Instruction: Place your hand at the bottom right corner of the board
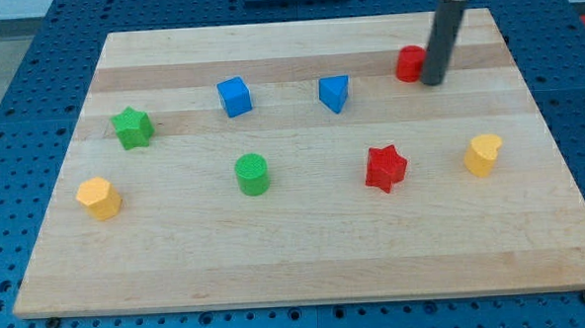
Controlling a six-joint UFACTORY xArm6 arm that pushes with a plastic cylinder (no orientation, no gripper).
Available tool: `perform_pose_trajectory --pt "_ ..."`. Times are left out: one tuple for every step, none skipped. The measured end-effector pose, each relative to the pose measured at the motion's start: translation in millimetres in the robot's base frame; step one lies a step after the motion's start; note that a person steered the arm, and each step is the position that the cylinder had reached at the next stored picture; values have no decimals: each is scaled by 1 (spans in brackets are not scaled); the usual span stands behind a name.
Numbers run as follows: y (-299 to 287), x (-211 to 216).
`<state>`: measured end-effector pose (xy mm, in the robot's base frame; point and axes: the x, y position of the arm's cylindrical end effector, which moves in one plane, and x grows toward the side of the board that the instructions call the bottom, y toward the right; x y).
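Board (307,272) of pale wood lay flat on blue perforated bench (31,57); bottom right corner at the view's lower right, bare. No writing or labels legible anywhere. Tool: plain dark rod, no jaws to open, nothing held. My tip (432,82) rested near the view's top right, just beside the red block (410,64), on its right; contact not resolvable. Well apart from bottom right corner. Nearest below: yellow block (483,155) and red star (386,168). Further toward the view's left: blue wedge-like block (335,93), blue cube (235,96), green cylinder (252,174), green star (132,127), second yellow block (99,197). No containers present.
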<state>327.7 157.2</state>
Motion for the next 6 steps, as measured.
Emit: perform_pose_trajectory --pt "-51 -16" --pt "-31 -12" --pt "33 22" --pt "103 51" --pt "159 91" --pt "178 148"
